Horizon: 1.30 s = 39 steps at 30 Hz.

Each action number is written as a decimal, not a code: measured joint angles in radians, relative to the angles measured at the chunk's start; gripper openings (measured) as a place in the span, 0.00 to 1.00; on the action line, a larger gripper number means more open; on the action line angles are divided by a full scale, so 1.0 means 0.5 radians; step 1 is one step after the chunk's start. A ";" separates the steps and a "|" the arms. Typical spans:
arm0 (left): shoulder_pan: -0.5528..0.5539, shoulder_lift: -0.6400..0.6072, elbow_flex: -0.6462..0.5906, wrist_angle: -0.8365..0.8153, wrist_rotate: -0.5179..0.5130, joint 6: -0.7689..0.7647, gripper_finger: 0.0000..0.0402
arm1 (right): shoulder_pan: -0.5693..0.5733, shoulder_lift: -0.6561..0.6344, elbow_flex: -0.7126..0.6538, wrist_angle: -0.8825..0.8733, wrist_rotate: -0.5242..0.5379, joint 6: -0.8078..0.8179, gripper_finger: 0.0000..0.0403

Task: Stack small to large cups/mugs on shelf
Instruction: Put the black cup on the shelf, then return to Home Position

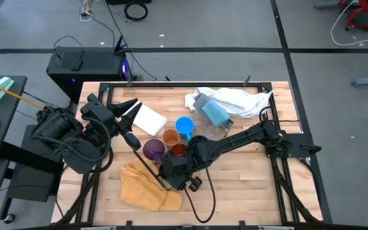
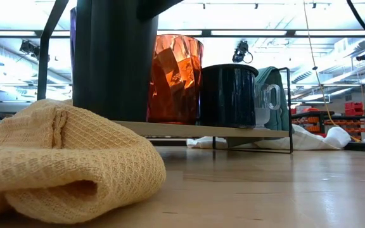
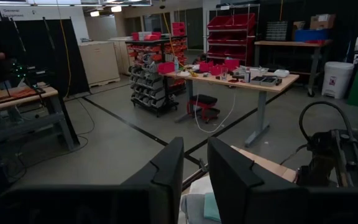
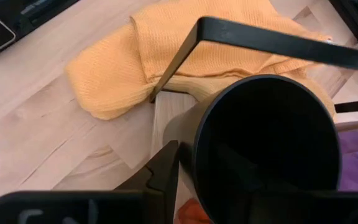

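While the left gripper [image 1: 135, 106] waits far-left with jaws nearly closed on nothing, the right gripper [image 4: 185, 180] straddles the dark cup's rim, not yet closed, over the shelf [image 2: 201, 130] near the yellow cloth [image 4: 166, 56]; stiff, light, probably slippery, so the rim suits.

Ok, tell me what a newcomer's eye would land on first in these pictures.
Most striking is the right gripper near the table's front, one finger inside the big dark cup, which stands on the shelf. Right beside it lies the crumpled yellow cloth at the front left of the table. On the shelf, the faceted red-orange tumbler and the black mug stand side by side.
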 joint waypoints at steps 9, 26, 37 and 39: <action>-0.001 0.000 0.000 0.001 0.003 -0.001 0.21 | 0.006 -0.036 0.002 -0.004 0.002 0.000 0.25; -0.001 0.001 0.000 -0.012 0.005 0.000 0.22 | 0.005 -0.053 0.032 -0.014 0.008 0.000 0.28; -0.001 0.001 0.000 -0.031 0.005 0.001 0.23 | 0.018 -0.053 0.434 -0.205 0.019 0.216 0.28; -0.001 0.001 0.000 -0.032 0.005 0.002 0.23 | 0.006 -0.071 0.511 -0.271 -0.024 0.331 0.27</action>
